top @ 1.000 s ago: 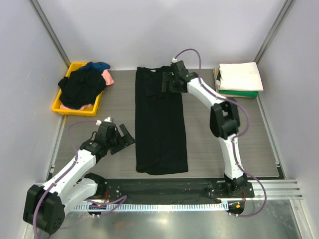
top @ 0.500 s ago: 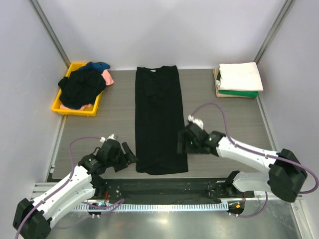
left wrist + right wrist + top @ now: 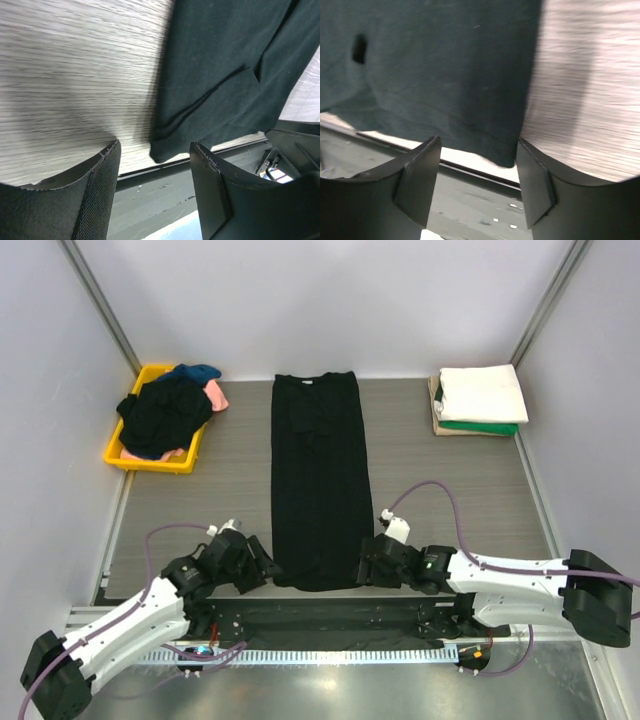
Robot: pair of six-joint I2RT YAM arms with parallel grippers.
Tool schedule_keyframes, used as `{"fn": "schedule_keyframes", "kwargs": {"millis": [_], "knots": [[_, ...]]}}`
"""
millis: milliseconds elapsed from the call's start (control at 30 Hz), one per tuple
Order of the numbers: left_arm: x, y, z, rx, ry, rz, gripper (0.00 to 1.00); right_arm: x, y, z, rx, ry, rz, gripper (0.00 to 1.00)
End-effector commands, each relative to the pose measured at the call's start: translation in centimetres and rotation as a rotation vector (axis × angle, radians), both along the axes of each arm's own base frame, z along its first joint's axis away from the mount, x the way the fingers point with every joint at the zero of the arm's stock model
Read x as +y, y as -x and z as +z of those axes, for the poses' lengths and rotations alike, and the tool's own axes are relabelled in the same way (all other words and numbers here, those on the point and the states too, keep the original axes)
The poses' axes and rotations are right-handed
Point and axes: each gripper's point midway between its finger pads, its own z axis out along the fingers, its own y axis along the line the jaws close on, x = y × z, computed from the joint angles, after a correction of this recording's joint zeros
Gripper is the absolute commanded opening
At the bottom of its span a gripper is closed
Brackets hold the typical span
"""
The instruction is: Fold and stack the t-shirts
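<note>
Left gripper point(image 3: 262, 565) and right gripper point(image 3: 368, 567) sit low, one at each near corner of the black t-shirt point(image 3: 320, 475).

The shirt lies mid-table as a long narrow strip running away from the arms, its near hem at the table point(image 3: 215, 490) edge. A yellow tray point(image 3: 152, 465) holding a heap of clothes point(image 3: 160, 415) in dark, blue and pink sits far left. A folded stack point(image 3: 482, 395), white over green over tan, sits far right. Both are well apart from the strip. Only the wrist views show each hem corner lying flat between jaws held apart, with no cloth gripped.
</note>
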Motion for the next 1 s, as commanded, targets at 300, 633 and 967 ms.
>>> {"fn": "schedule_keyframes", "kwargs": {"millis": [300, 633, 967], "knots": [[-0.5, 0.5, -3.2, 0.036, -0.090, 0.009, 0.49, -1.3, 1.3, -2.4, 0.032, 0.003, -0.071, 0.42], [-1.2, -0.9, -1.8, -0.043, -0.145, 0.020, 0.00, -1.6, 2.0, -2.6, 0.037, 0.036, -0.041, 0.01], [-2.7, -1.8, 6.6, -0.183, -0.180, -0.024, 0.00, 0.9, -1.0, 6.2, -0.180, 0.002, -0.032, 0.01]]}}
